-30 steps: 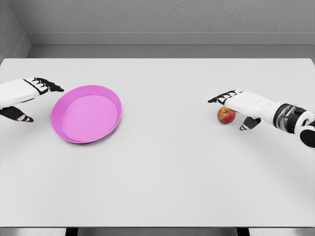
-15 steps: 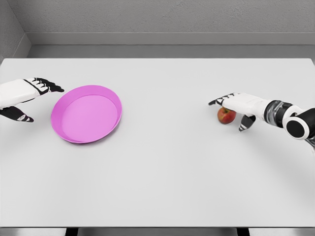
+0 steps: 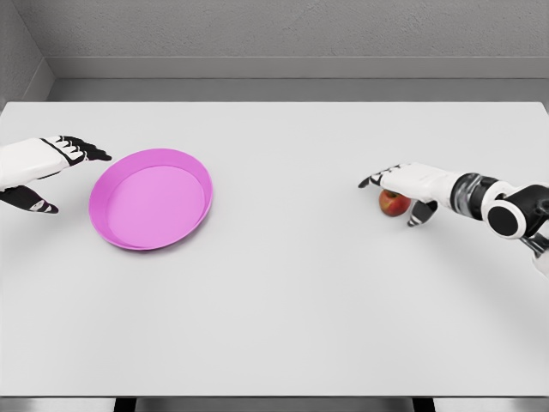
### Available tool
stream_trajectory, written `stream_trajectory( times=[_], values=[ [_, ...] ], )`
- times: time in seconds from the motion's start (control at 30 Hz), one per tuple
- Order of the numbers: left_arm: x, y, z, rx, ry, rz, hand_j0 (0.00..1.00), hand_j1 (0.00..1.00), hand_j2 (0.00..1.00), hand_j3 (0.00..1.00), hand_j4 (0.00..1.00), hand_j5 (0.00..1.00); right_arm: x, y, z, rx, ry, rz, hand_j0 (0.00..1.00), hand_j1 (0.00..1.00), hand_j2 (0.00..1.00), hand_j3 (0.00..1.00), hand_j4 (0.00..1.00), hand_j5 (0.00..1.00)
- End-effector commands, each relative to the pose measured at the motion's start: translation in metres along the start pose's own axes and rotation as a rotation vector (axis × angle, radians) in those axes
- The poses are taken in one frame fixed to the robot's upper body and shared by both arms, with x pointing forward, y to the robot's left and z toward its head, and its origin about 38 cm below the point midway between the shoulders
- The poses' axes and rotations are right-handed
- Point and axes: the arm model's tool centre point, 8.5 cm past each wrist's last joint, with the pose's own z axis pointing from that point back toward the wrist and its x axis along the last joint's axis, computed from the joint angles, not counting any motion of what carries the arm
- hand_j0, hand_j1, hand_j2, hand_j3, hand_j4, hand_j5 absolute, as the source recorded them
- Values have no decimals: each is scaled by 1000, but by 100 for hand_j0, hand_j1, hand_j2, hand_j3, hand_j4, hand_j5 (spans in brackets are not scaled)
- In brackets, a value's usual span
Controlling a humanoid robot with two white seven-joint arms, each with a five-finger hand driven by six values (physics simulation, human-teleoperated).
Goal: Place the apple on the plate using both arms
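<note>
A red apple [image 3: 393,203] sits on the white table [image 3: 283,283] at the right. My right hand [image 3: 401,190] is spread open over it: fingers reach past its top, the thumb lies at its right side, and the palm hides part of it. I cannot tell whether the hand touches the apple. A pink plate [image 3: 151,198] lies at the left of the table. My left hand [image 3: 53,167] hovers open just left of the plate's rim, holding nothing.
The table's far edge is a short way from a grey wall [image 3: 283,34]. Nothing else stands on the table.
The right forearm has lowered and turned, bringing the hand slightly left and down over the apple. Left hand, plate and apple have not moved.
</note>
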Motion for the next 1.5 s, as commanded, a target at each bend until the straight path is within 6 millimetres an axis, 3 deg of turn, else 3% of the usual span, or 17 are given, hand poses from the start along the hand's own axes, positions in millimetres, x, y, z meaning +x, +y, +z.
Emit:
stream_trajectory(
  times=[0.0,0.1,0.4,0.8,0.97,1.2,1.47],
  values=[
    [0,1,1,5,1,4,100,100,100,100,100,100,0,1,0,6,-1,2,71,71,71,71,71,71],
    [-1,1,0,6,2,5,100,100,100,100,100,100,1,0,0,5,-3,3,63,63,63,63,63,63],
    [0,1,0,3,0,4,100,100,100,100,100,100,2,2,1,28,-8,7,52,52,52,52,52,52],
    [0,1,0,5,0,4,100,100,100,100,100,100,3,-14,7,-2,-9,26,50,50,50,50,50,50],
    [0,1,0,5,0,4,100,100,100,100,100,100,18,-27,12,-13,-45,57,49,49,49,49,49,49],
    [-1,2,1,7,2,3,100,100,100,100,100,100,57,-38,18,-56,-149,115,49,49,49,49,49,49],
    [-1,3,1,8,4,1,100,100,100,100,100,100,98,-46,2,-64,-253,119,49,49,49,49,49,49]
  ],
)
